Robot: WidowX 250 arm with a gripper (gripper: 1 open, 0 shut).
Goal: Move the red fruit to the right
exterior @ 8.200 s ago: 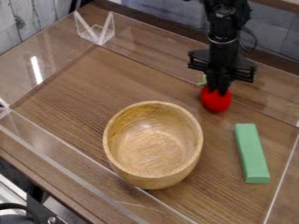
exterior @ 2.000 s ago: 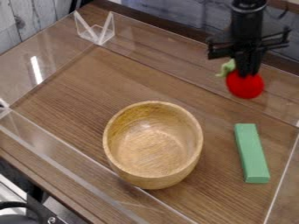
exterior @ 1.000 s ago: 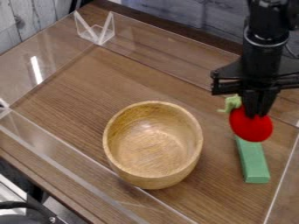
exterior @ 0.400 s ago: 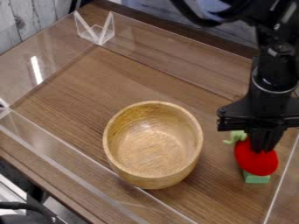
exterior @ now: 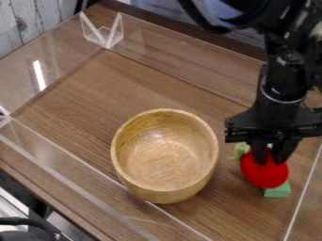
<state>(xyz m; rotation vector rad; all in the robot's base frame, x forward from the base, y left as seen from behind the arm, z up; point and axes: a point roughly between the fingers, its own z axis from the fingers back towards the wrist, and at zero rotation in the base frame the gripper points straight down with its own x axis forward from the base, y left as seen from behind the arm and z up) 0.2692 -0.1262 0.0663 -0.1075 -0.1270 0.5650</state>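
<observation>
While pointing straight down, hand (exterior: 265,162) meets red fruit (exterior: 265,173).

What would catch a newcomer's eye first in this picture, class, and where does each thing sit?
The bright red fruit stands out first, low on the right, directly under the black gripper and over the green block, most of which it hides. Next comes the big wooden bowl in the middle of the table, just left of the fruit.

Even soft light, glare on clear walls, slightly blurry
</observation>
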